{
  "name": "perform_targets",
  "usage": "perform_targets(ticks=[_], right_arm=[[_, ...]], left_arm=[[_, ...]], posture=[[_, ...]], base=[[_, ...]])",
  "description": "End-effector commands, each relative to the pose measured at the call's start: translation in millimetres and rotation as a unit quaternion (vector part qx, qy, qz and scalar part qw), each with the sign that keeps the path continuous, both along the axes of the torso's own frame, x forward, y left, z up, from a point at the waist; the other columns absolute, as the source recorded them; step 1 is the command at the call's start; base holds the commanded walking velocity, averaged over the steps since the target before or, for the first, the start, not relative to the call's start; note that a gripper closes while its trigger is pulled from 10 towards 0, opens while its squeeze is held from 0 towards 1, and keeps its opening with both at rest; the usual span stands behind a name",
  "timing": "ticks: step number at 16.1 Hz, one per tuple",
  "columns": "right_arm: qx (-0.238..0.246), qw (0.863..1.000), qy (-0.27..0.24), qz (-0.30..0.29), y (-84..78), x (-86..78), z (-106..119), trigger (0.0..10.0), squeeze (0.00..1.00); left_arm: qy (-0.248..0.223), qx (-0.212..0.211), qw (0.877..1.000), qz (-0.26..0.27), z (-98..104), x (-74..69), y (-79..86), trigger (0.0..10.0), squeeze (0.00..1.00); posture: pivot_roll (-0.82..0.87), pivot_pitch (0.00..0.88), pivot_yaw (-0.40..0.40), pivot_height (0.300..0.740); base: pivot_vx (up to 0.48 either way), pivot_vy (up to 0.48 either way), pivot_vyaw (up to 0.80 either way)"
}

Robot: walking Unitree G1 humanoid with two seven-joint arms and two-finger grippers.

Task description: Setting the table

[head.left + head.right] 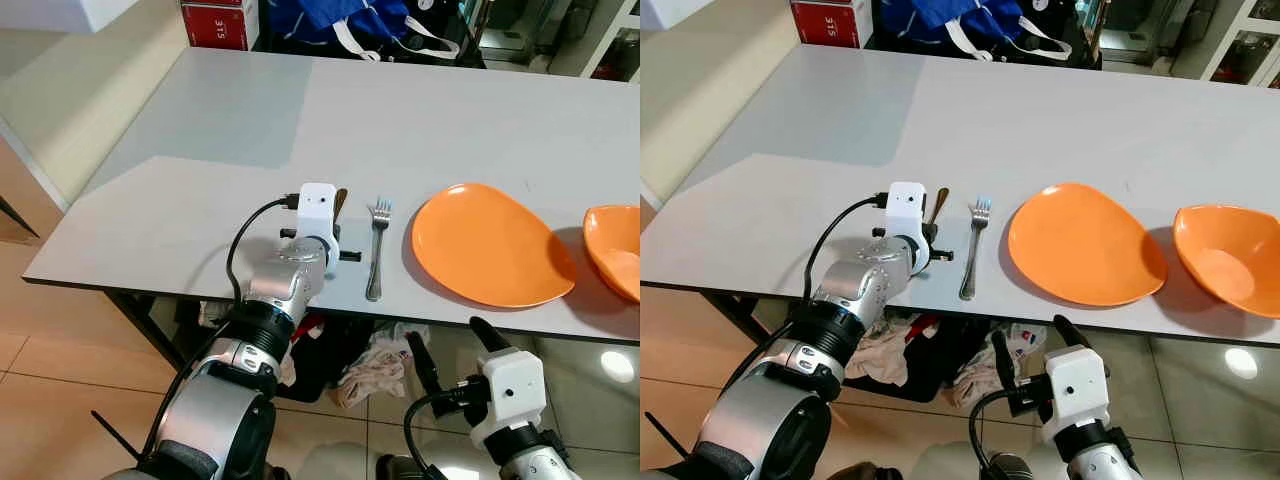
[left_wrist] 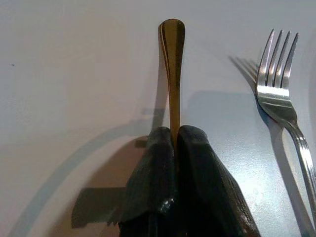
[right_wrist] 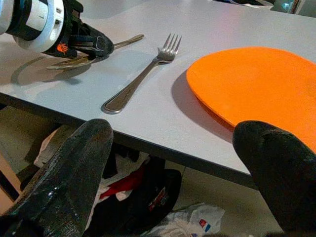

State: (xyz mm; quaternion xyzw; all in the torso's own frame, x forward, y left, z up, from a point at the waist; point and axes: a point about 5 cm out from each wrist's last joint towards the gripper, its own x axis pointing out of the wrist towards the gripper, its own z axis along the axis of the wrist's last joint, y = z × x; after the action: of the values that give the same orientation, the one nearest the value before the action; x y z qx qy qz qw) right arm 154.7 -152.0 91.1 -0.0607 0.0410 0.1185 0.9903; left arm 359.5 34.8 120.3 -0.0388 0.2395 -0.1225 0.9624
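Note:
My left gripper (image 2: 175, 132) is shut on a gold-coloured utensil (image 2: 171, 59) and holds it low over the grey table (image 1: 200, 150), near the front edge. The utensil's rounded end (image 1: 940, 196) points away from me. Just to its right a silver fork (image 1: 377, 250) lies with its tines away from me. An orange plate (image 1: 490, 245) sits right of the fork, and an orange bowl (image 1: 1230, 260) stands further right. Below the table edge my right gripper (image 1: 450, 345) hangs open and empty, under the plate's near side.
A red box (image 1: 220, 25) and a blue bag (image 1: 330, 15) stand beyond the table's far edge. Crumpled clothes (image 1: 370, 375) lie on the tiled floor under the table. The table's left and far parts are bare.

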Motion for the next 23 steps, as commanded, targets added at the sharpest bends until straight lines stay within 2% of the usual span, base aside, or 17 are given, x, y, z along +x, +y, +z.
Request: perform_targets(ticks=[1, 6, 11, 17, 19, 23], right_arm=[[-0.003, 1.000, -0.002, 0.002, 1.1, -0.4, 3, 10.0, 0.00], [-0.004, 1.000, 0.000, 0.001, -0.8, -0.3, 2, 10.0, 0.00], [-0.005, 1.000, 0.004, 0.002, -3.6, 0.5, -1, 10.0, 0.00], [-0.006, 1.000, 0.007, 0.002, -6.1, 1.1, -6, 10.0, 0.00], [-0.004, 1.000, 0.005, 0.004, -4.5, 3.5, -6, 10.0, 0.00], [-0.003, 1.000, 0.005, 0.004, -4.3, 4.9, -6, 10.0, 0.00]], left_arm=[[0.014, -0.049, 0.997, -0.053, 10, -15.4, -55.6, 10.0, 1.00], [0.015, -0.047, 0.998, -0.044, 10, -14.8, -54.7, 10.0, 1.00], [0.003, -0.064, 0.997, -0.042, 18, -13.3, -56.7, 10.0, 1.00], [-0.019, -0.034, 0.998, -0.046, 23, -10.6, -52.5, 10.0, 1.00], [-0.057, -0.005, 0.997, -0.052, 31, -7.5, -50.2, 10.0, 1.00], [-0.074, -0.003, 0.996, -0.053, 36, -6.0, -48.8, 10.0, 1.00]], posture=[[-0.29, 0.067, 0.027, 0.736], [-0.30, 0.065, 0.028, 0.736], [-0.30, 0.067, 0.025, 0.736], [-0.29, 0.066, 0.024, 0.736], [-0.28, 0.065, 0.022, 0.736], [-0.27, 0.062, 0.021, 0.736]], base=[[0.000, 0.000, 0.00], [0.000, 0.000, 0.00], [0.000, 0.000, 0.00], [0.000, 0.000, 0.00], [0.000, 0.000, 0.00], [0.000, 0.000, 0.00]])
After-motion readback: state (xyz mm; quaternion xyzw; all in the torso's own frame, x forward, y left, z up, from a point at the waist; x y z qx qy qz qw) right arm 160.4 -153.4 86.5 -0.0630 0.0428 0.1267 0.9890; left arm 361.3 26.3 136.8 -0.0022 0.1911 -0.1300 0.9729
